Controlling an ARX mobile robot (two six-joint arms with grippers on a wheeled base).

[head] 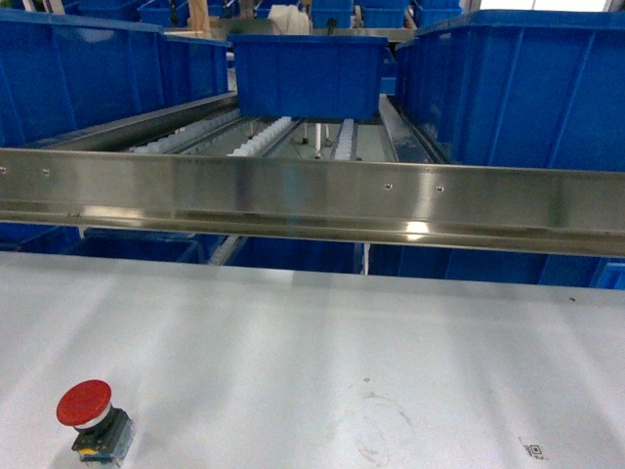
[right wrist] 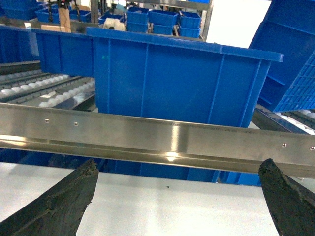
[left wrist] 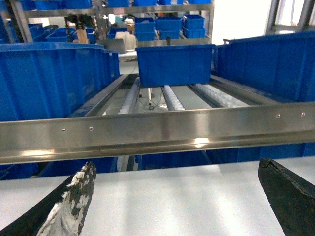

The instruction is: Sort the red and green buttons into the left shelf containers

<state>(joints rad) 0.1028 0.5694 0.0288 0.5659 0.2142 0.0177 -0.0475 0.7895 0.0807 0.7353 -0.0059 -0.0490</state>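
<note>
Red button [head: 90, 418] beyond either tool's view

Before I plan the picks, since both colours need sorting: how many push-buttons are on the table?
1: the red button stands near the white table's front left corner. No green button shows; it may lie outside the views.

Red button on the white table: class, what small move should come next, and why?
Probably lower the left tool toward the red button. It stands untouched at the table's near-left corner; both tools are open and empty, and the blue bin sits behind on the left.
</note>
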